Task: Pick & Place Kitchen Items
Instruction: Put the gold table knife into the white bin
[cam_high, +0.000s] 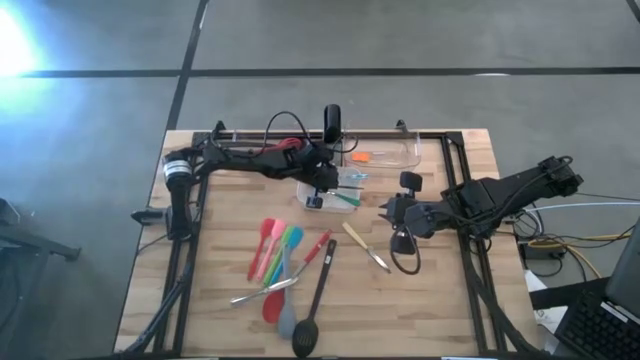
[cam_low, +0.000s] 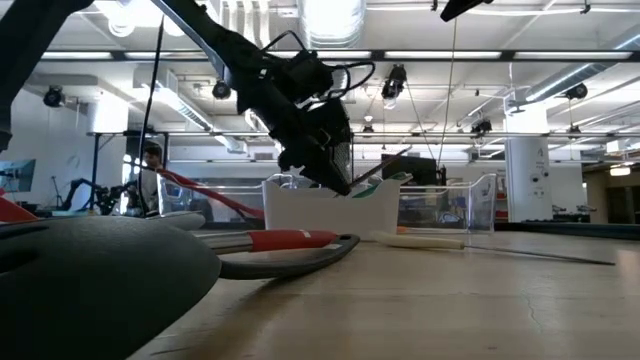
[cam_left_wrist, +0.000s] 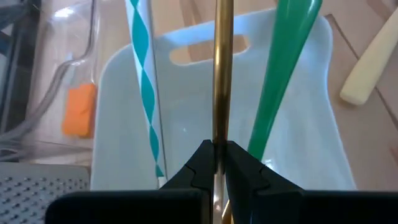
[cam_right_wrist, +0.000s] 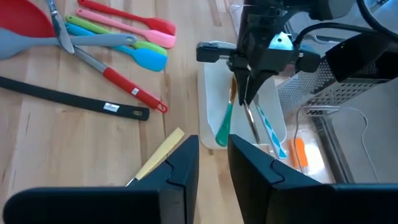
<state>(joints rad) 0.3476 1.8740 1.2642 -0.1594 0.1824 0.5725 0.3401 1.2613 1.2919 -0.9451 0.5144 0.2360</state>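
While you watched from above, the wooden table stood on a grey concrete floor, framed by black rails; the level view showed a workshop hall with ceiling strip lights and a person far behind.

Left gripper: poised over the white dish, its jaws closed on a thin brass-coloured utensil handle, which ran straight out from the fingertips above the dish. Two items lay in the dish beside it: a green-handled spoon and a teal-and-white striped stick.

Right gripper: hovering above the table near a cream-handled knife, its fingers parted and holding nothing (you could see bare wood between them).

Loose utensils: a fan of red, pink, green and blue silicone spatulas, a red-handled tool, a grey spoon and a long black slotted spoon lay together on the table's near half. An orange item sat in the clear bin at the far edge.
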